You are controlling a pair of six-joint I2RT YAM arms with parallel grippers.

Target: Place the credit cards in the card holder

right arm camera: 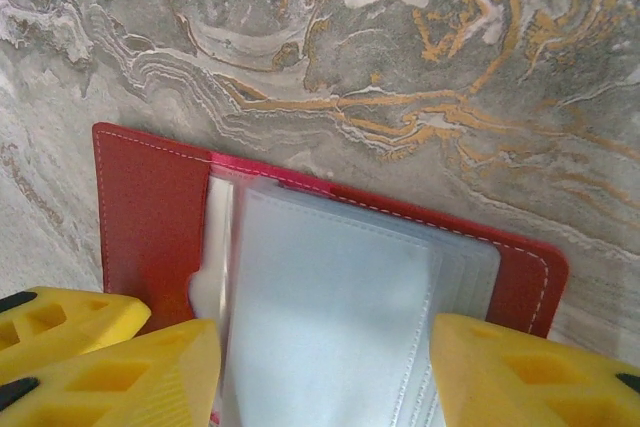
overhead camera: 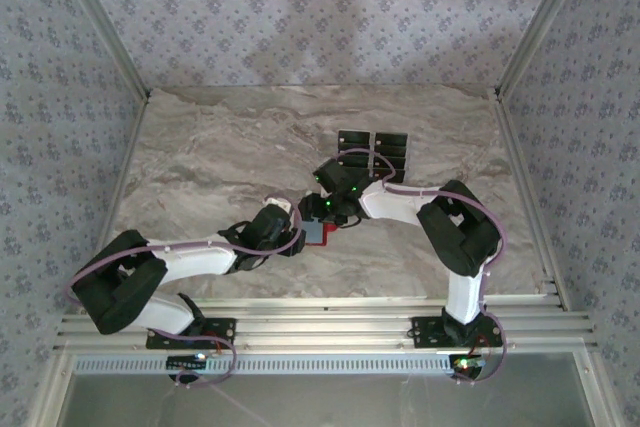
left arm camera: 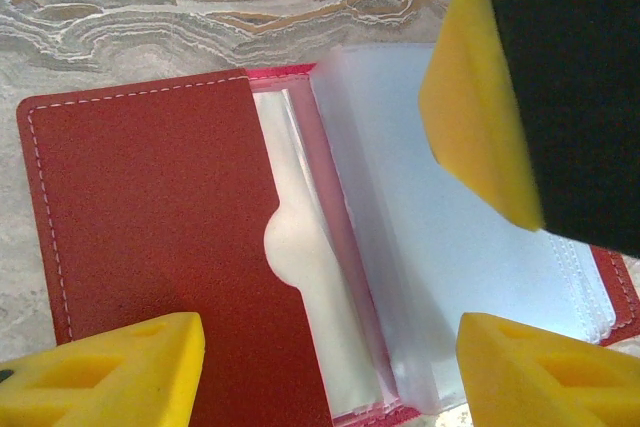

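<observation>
While both arms are reaching in over the wallet (left arm camera: 150,217), the left gripper (left arm camera: 328,352) is holding its yellow fingers (left arm camera: 110,372) well apart and clamping nothing. The wallet is lying open on the table, spread between those fingers. One finger is hanging over the red flap, which is lying flat with its stitched edge showing. The other is hanging over the clear sleeves (left arm camera: 450,277), which are fanning up from the spine. Whether either finger is pressing down I cannot tell. Just ahead of that second finger, a yellow pad (left arm camera: 480,117) of the other arm is hovering over the sleeves, and I cannot tell whether it is touching them.

The right gripper (right arm camera: 325,347) is also standing with its fingers (right arm camera: 530,377) spread, gripping nothing that shows. The sleeves are lying between them, and the wallet's red cover is ending just beyond its fingertips. Another yellow finger is sitting just outside one of its own.

Past the wallet, the marbled table (right arm camera: 450,67) is stretching away from both grippers. On the far side of the right gripper, the black cards (overhead camera: 375,152) are lying flat in two columns side by side, apart from the wallet.
</observation>
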